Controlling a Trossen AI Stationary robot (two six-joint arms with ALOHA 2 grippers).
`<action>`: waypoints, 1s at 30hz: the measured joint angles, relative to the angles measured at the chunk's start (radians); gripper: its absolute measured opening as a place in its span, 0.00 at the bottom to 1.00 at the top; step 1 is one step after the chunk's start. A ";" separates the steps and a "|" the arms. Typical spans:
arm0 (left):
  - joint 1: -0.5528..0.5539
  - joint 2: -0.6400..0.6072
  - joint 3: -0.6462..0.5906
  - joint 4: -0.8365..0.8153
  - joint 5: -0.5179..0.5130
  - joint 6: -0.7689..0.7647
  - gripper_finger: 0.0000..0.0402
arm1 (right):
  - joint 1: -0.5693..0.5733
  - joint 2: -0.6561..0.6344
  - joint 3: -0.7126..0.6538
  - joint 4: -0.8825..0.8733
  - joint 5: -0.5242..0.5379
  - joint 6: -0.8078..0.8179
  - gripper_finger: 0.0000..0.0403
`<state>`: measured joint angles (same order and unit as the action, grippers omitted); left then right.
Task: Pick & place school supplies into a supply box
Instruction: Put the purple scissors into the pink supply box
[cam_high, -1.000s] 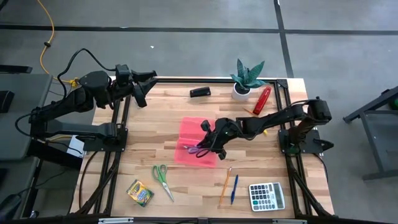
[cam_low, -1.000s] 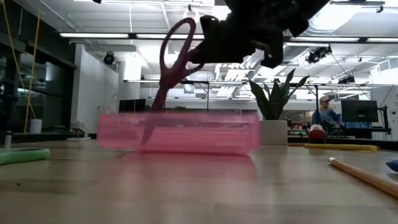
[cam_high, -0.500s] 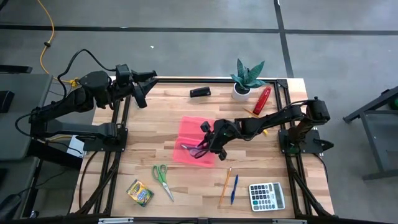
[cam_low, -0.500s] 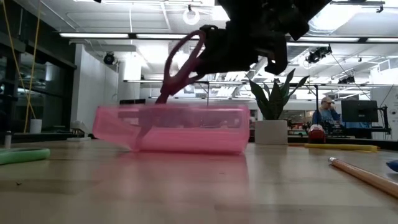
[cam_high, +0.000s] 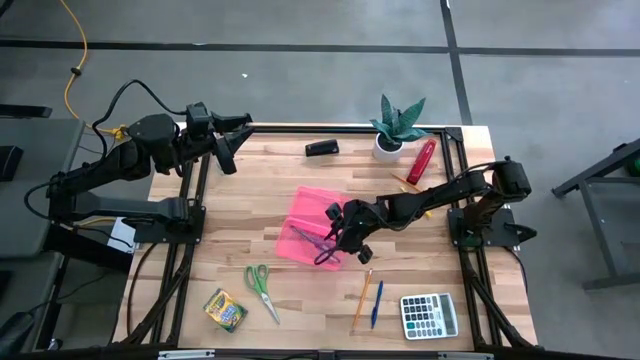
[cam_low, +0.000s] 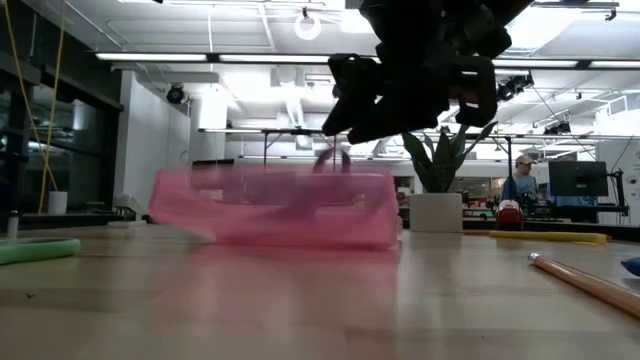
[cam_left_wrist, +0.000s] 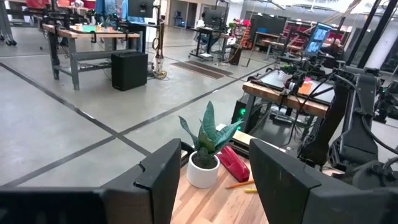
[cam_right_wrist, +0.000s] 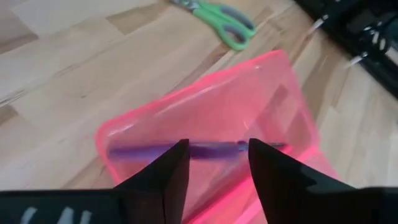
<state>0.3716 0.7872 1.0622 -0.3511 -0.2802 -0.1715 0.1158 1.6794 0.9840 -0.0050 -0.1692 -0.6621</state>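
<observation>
A pink box (cam_high: 313, 237) lies open near the middle of a wooden counter (cam_high: 250, 190), turned a little askew. Inside it rest the purple scissors (cam_high: 316, 243), their handles toward the box's near right corner; in the right wrist view they (cam_right_wrist: 186, 150) show as a dark purple bar lying flat in the pink tray (cam_right_wrist: 249, 112). The right tool (cam_high: 343, 232) hangs just above the box's right edge with its fingers (cam_right_wrist: 163, 171) spread apart and nothing between them, the scissors let go beneath it. In the low view the same tool (cam_low: 415, 85) sits above the box (cam_low: 275, 208), clear of its top rim. Nearer the front edge, green scissors (cam_high: 262, 287) lie left of the box, and an orange pencil (cam_high: 362, 298) and blue pen (cam_high: 376, 303) lie side by side to its right. Beside the pen sits a grey calculator (cam_high: 429, 315); a crayon pack (cam_high: 225, 309) lies at the front left. At the back of the counter stand a potted plant (cam_high: 396, 127), a red object (cam_high: 422, 160) and a small black one (cam_high: 321, 148). The left tool (cam_high: 226, 140) waits raised over the back left corner, its fingers (cam_left_wrist: 155, 171) spread and empty.
</observation>
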 joint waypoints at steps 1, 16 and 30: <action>0.000 0.000 0.000 0.000 0.000 0.000 0.44 | 0.002 0.000 0.000 -0.006 0.001 0.000 0.40; 0.000 0.000 0.000 -0.002 0.034 -0.008 0.44 | 0.005 -0.030 0.000 -0.053 0.091 0.157 0.40; 0.000 0.000 0.000 -0.004 0.095 -0.012 0.44 | 0.068 -0.021 0.001 0.100 0.108 0.714 0.03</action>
<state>0.3717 0.7872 1.0622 -0.3552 -0.1856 -0.1837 0.1837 1.6588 0.9848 0.0951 -0.0614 0.0522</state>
